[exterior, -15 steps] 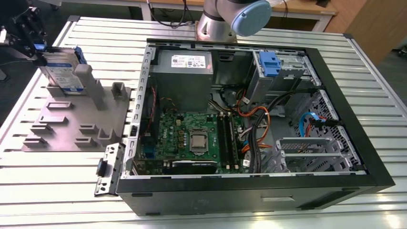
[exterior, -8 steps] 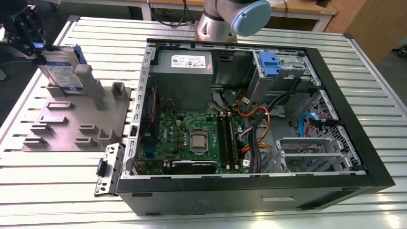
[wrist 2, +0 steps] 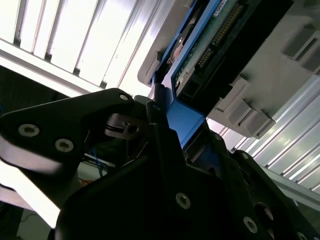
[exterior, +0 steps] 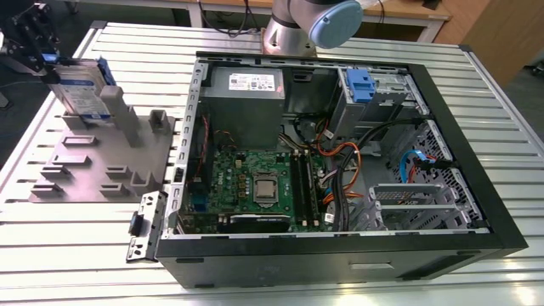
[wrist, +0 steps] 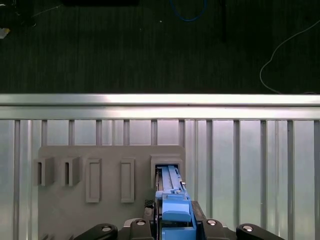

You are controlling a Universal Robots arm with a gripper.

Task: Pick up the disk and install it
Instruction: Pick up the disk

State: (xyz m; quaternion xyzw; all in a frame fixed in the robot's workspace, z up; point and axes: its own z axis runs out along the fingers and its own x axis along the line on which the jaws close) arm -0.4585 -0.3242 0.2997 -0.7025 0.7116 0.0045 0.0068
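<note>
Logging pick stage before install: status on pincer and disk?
Pincer shut on the disk, at its blue bracket. Disk on edge at the grey holder slot, outside the open computer case. Holder's uprights close beside it.

Looks like a robotics lab or test workshop to me: a robot arm [exterior: 286,32] mounted on a slatted aluminium table [exterior: 501,127], an opened PC [exterior: 340,166], a grey fixture plate [exterior: 85,169], a wooden desk [exterior: 399,11] behind, and dark carpet [wrist: 100,50] underfoot.

Disk [exterior: 79,89] (silver-grey, blue bracket) upright, seemingly in grey fixture [exterior: 93,167]
</note>
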